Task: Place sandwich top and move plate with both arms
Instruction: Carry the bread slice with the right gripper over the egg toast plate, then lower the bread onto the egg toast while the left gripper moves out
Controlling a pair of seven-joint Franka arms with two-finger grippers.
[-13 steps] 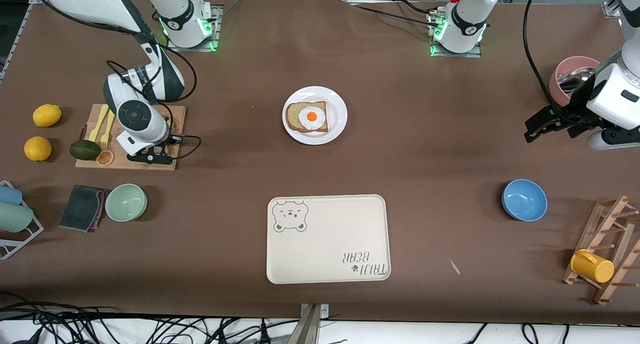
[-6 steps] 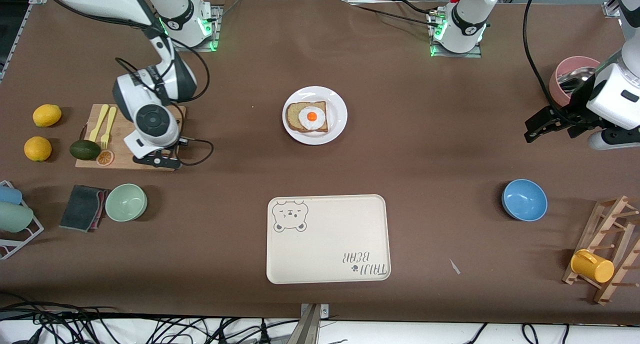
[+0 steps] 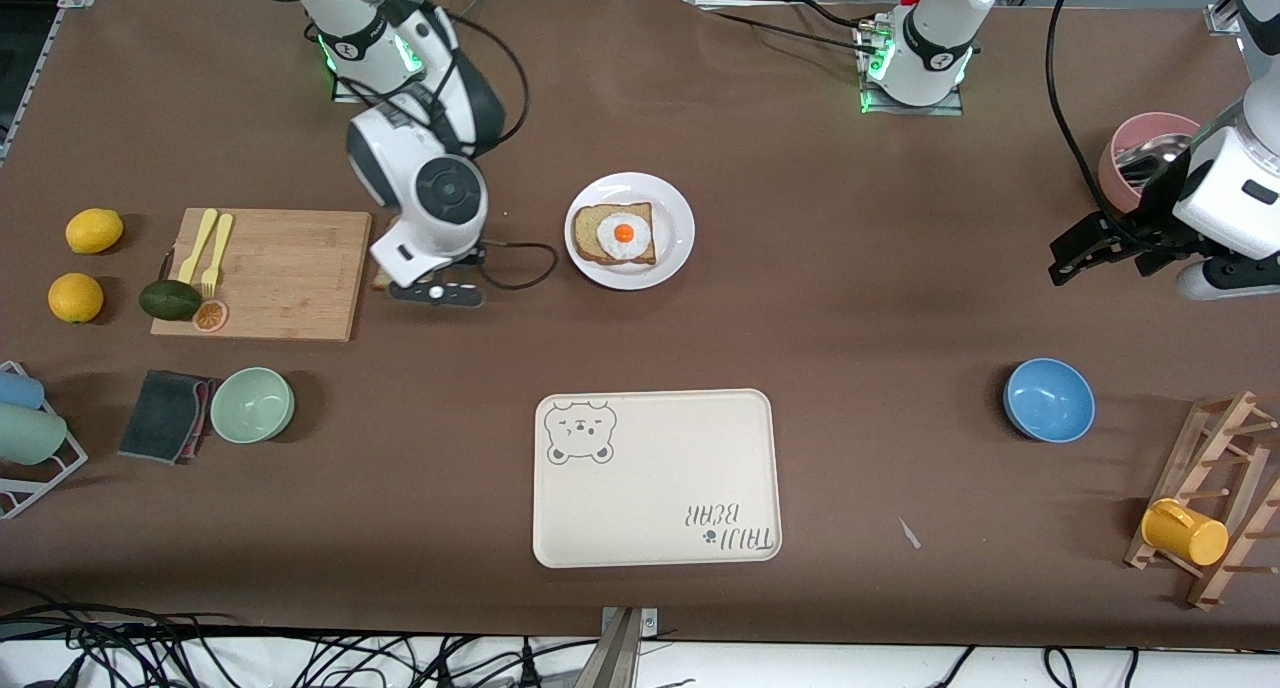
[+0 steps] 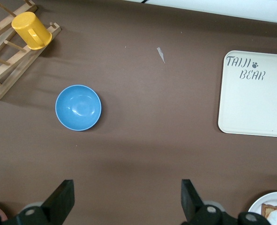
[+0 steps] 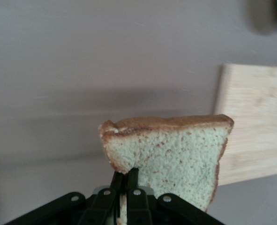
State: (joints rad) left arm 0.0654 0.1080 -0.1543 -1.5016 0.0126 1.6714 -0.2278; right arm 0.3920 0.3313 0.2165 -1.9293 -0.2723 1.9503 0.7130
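On brown table [image 3: 860, 368], white plate [image 3: 676, 253]

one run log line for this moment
step: carry sandwich top to plate | right hand: shut on sandwich top, between cutting board and plate | left hand: open, waiting

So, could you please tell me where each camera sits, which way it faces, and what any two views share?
Front view: high across the table, facing both arm bases; shows the round white plate, right end effector and left end effector.
Left wrist view: on the left wrist, looking down at the round blue bowl; open left end effector shows.
Right wrist view: on the right wrist, looking down; right end effector shut on the tan wholemeal bread slice.
Shared: front and left wrist views both show the blue bowl.
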